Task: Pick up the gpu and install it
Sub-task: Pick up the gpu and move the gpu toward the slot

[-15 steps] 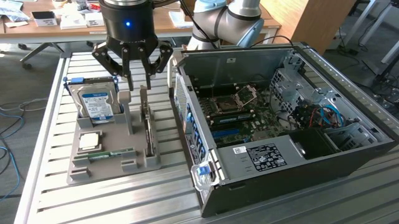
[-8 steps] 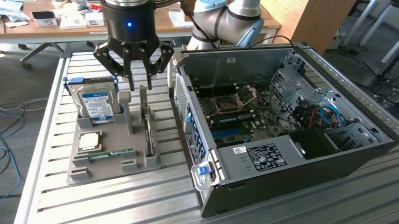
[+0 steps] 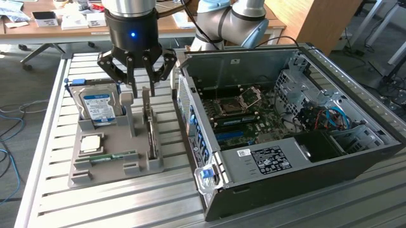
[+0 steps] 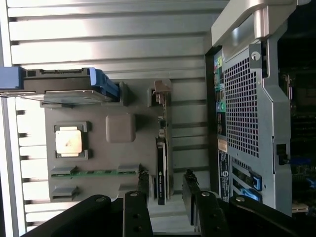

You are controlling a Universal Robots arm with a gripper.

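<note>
The gpu (image 3: 151,129) stands on its long edge in a slot along the side of the grey holder tray (image 3: 142,167) that faces the computer case. It is a thin dark card with a silver bracket at its far end. From the wrist, the gpu (image 4: 162,148) runs straight between my two fingers (image 4: 143,183), which flank its near end with a gap on each side. My gripper (image 3: 143,88) hangs open above the card, holding nothing; it is seen again from the wrist as the gripper (image 4: 166,185).
The tray also holds a hard drive (image 3: 98,107) with a blue-white label, a CPU (image 3: 92,142) and a RAM stick (image 3: 111,157). The open computer case (image 3: 317,156) lies to the exterior view's right, motherboard (image 3: 244,116) exposed. All rest on a slatted metal table (image 3: 127,204).
</note>
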